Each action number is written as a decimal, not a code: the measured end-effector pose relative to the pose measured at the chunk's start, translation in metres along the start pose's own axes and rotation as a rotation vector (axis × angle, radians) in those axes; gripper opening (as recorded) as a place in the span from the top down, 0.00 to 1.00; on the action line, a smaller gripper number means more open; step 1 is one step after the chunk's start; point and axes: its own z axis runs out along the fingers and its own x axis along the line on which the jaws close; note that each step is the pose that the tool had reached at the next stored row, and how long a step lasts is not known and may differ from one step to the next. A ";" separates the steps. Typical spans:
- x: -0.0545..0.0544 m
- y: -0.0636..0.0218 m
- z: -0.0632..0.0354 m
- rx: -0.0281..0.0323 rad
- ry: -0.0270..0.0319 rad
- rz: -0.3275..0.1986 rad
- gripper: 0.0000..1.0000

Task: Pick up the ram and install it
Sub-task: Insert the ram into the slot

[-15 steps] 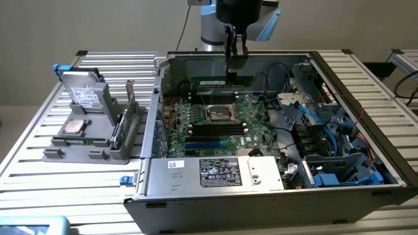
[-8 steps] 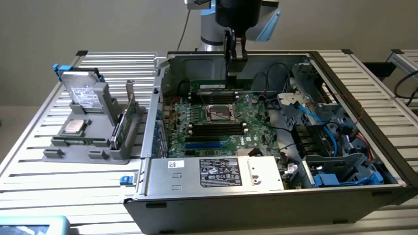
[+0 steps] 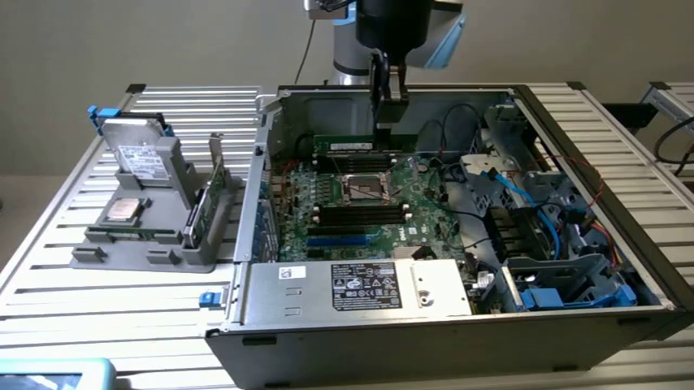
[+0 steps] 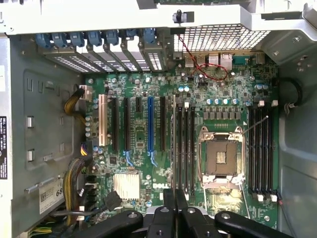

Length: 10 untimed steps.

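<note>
The ram (image 3: 358, 146) is a thin green stick with a pale label. It stands on edge over the memory slots on the near side of the CPU socket (image 3: 366, 188), inside the open computer case (image 3: 325, 325). My gripper (image 3: 385, 123) reaches straight down onto its top edge, fingers shut on it. In the wrist view the ram (image 4: 174, 144) is edge-on, a pale thin line running out from between my closed gripper (image 4: 175, 197), beside the black slots (image 4: 185, 144). Whether the ram is seated in a slot I cannot tell.
A grey holder (image 3: 97, 256) in the exterior view's left carries a hard drive (image 3: 141, 154), a processor (image 3: 123, 210) and a green card with a metal bracket (image 3: 206, 195). The power supply (image 3: 358, 284) fills the case's near side. Blue cables and drive cages (image 3: 564, 276) crowd its right.
</note>
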 end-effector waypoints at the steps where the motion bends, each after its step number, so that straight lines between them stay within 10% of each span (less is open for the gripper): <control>1: 0.000 0.0000 0.0006 0.0001 -0.0001 0.000 0.88; 10: -0.001 0.0008 0.0117 0.0001 0.0120 0.000 0.88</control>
